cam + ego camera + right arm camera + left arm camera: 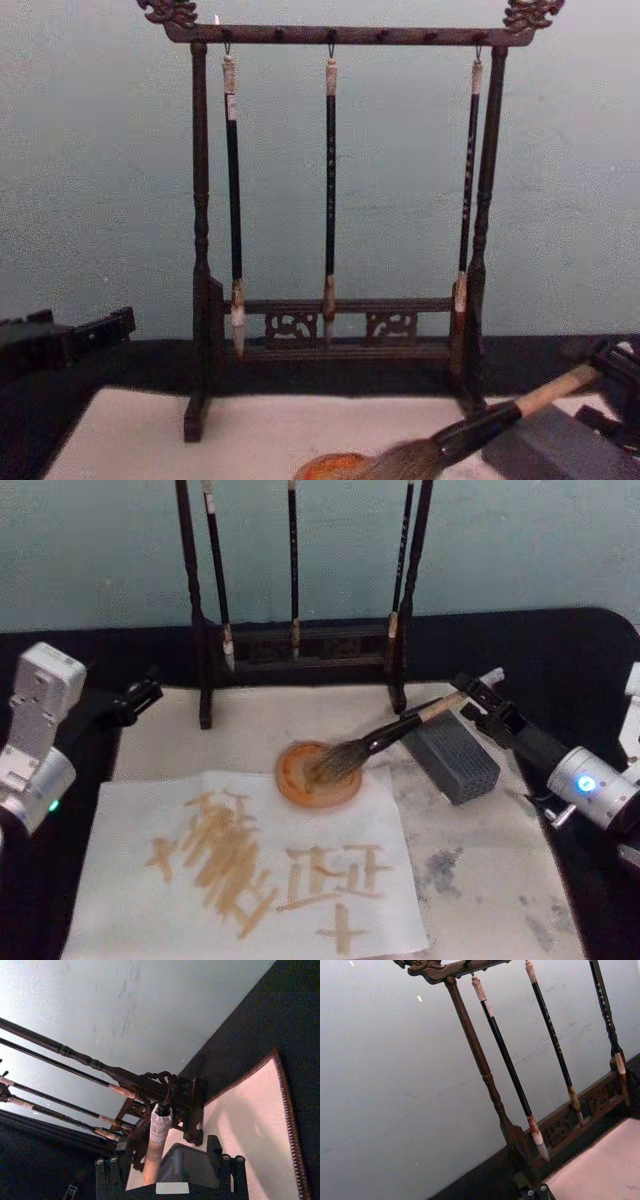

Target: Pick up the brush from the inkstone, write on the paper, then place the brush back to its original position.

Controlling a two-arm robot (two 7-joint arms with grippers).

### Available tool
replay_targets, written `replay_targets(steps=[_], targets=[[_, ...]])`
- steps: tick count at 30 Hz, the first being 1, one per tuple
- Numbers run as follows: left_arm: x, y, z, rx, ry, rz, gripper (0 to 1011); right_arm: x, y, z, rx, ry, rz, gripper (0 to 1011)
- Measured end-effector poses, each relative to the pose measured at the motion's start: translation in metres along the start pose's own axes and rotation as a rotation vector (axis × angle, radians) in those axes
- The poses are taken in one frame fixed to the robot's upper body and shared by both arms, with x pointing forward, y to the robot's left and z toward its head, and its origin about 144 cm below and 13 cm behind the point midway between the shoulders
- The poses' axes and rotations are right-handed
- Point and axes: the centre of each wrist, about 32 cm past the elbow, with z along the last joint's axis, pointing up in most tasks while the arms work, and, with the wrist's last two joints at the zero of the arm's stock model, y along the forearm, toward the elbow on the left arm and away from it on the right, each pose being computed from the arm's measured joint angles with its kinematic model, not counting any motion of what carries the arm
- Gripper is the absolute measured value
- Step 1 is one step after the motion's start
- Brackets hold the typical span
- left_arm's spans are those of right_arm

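Brush (385,738) handle inside parted right end effector (471,699), bristles hiding inkstone (293,782) centre

Brush (385,738): head was coarse, bushy hair; lower shaft glossy black; handle matt tan (wood or bamboo, hard to say).
Paper (250,870): was matt, off-white, smooth.
Dish (295,785): looked smooth, dull orange-brown.
Block (455,758): was matt grey, finely textured.
Rack (200,250): was dark carved wood, faintly shiny.
Mat (480,880): looked like whitish felt cloth.
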Motion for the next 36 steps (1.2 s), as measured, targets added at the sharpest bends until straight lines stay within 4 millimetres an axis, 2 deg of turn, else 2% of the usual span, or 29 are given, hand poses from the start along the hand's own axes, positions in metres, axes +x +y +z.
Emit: replay_targets(steps=[23,31,32,34,36], targets=[[0.0,0.0,0.0,0.0,0.0,0.0,1002,-0.0045,0.0075,-0.0002,-0.009,-0.036,0.003,997],[0.0,0.0,0.0,0.0,0.0,0.0,1002,-0.0045,0.0076,-0.0003,-0.01,-0.035,0.004,813],[0.0,0.0,0.0,0.0,0.0,0.0,1002,-0.0045,0.0076,-0.0003,-0.01,-0.034,0.004,758],[0.0,0.0,0.0,0.0,0.0,0.0,1002,-0.0045,0.0076,-0.0004,-0.01,-0.034,0.004,727],[0.0,0.0,0.0,0.0,0.0,0.0,1002,-0.0044,0.0075,-0.0004,-0.011,-0.034,0.003,640]])
